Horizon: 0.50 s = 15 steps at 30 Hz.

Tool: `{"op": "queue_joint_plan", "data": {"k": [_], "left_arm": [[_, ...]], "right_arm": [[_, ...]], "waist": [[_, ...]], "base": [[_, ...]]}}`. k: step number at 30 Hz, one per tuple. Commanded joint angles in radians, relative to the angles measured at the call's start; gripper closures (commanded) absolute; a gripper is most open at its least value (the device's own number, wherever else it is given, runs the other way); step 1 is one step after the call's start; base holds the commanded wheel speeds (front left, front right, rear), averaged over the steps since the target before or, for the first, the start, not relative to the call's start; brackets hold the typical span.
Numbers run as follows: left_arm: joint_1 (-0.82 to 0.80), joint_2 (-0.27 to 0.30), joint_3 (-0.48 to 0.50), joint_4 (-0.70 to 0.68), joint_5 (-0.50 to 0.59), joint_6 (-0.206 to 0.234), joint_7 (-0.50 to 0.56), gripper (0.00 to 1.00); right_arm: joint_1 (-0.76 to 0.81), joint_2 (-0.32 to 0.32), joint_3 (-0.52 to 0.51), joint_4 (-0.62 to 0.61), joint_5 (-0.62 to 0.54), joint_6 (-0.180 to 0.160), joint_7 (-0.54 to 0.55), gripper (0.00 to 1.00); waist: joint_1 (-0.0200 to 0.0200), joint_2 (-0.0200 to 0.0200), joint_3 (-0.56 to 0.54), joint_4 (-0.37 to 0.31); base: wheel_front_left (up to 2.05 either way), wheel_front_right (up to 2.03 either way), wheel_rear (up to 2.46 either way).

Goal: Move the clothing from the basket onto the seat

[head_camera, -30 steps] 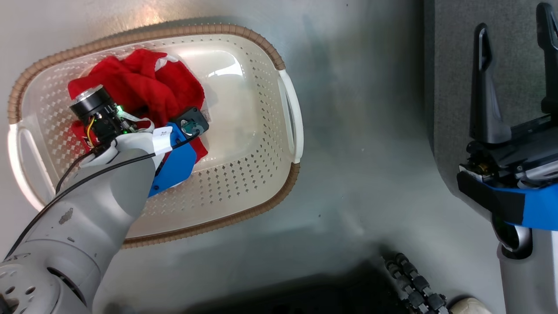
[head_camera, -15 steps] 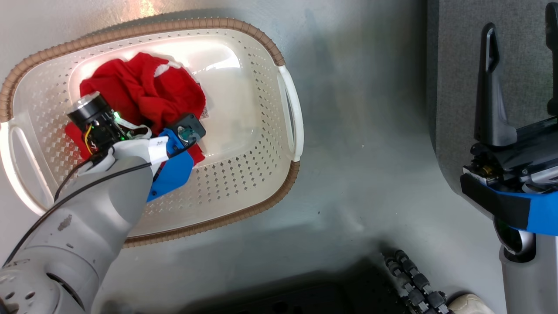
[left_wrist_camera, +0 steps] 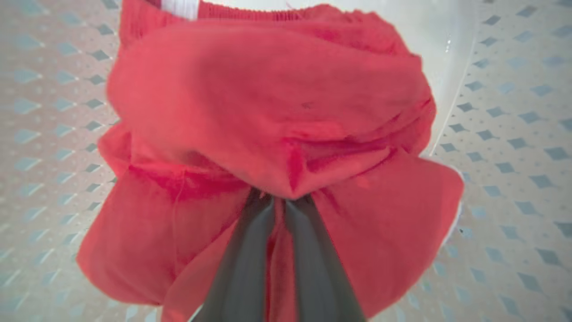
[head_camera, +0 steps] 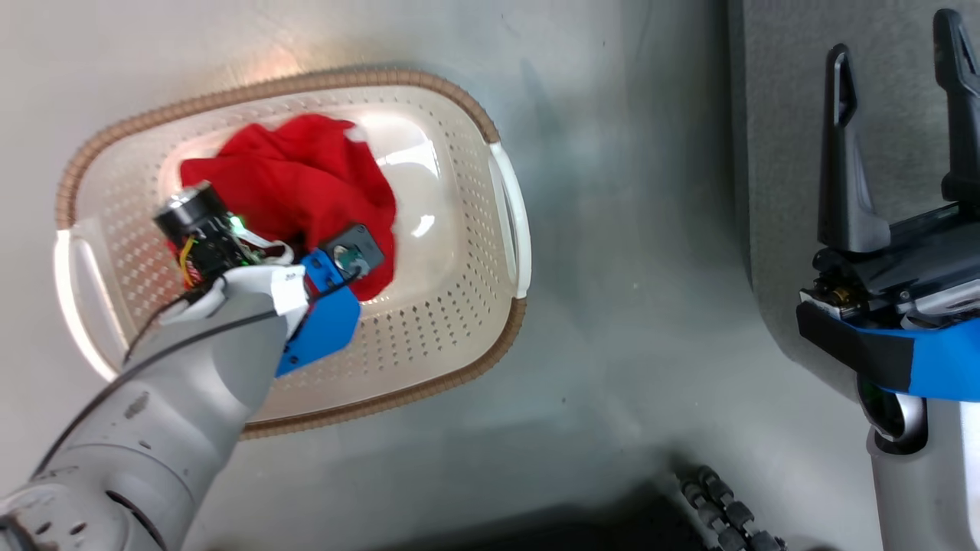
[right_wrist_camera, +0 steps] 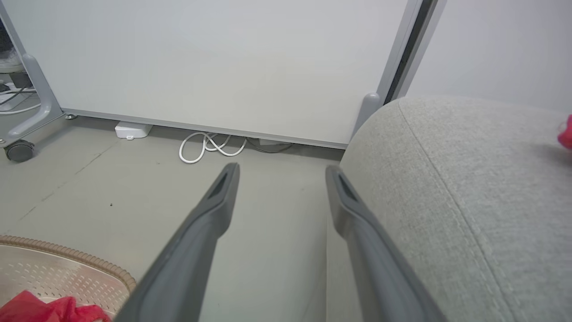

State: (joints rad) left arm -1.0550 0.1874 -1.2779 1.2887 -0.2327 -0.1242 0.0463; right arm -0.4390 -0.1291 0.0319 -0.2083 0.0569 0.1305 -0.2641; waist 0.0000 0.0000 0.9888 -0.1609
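The clothing [head_camera: 306, 176], a bright red garment, is bunched in the left half of the basket [head_camera: 459, 92], a cream perforated tub with a brown rim. In the left wrist view my left gripper [left_wrist_camera: 279, 199] is shut on a fold of the clothing [left_wrist_camera: 268, 98], and the fabric drapes over both fingertips. My right gripper [head_camera: 894, 34] stands open with nothing in it, over the edge of the grey seat [head_camera: 781, 115]. The right wrist view shows the right gripper [right_wrist_camera: 282, 169], the seat [right_wrist_camera: 469, 201], the basket [right_wrist_camera: 67, 259] rim, and a scrap of red [right_wrist_camera: 566, 132] on the seat's far right.
Grey floor lies between the basket and the seat. A white panel on a wheeled foot [right_wrist_camera: 20, 150] stands beyond, with a coiled white cable [right_wrist_camera: 210, 145] at its base. A black link chain [head_camera: 727, 505] of my base sits at the lower edge.
My left gripper has shut on the clothing, which is now gathered into a tighter bunch. The head camera has shifted slightly. The right gripper has stayed open.
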Motion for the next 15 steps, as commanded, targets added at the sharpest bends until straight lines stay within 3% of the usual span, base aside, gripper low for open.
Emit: {"op": "queue_joint_plan", "data": {"k": [1, 15], "left_arm": [[0.009, -0.007, -0.003, 0.001, -0.012, -0.007, -0.016, 1.00], [0.088, -0.081, 0.002, -0.013, -0.112, -0.006, -0.138, 1.00]], "right_arm": [[-0.012, 0.003, 0.003, 0.008, 0.007, 0.001, -0.001, 0.00], [0.042, -0.008, 0.009, 0.080, 0.013, 0.001, 0.000, 0.00]], "waist": [[0.0000, 0.0000, -0.039, 0.010], [0.0000, 0.0000, -0.278, 0.057]], "base": [[0.00, 0.00, 0.00], [0.00, 0.00, 0.00]]}}
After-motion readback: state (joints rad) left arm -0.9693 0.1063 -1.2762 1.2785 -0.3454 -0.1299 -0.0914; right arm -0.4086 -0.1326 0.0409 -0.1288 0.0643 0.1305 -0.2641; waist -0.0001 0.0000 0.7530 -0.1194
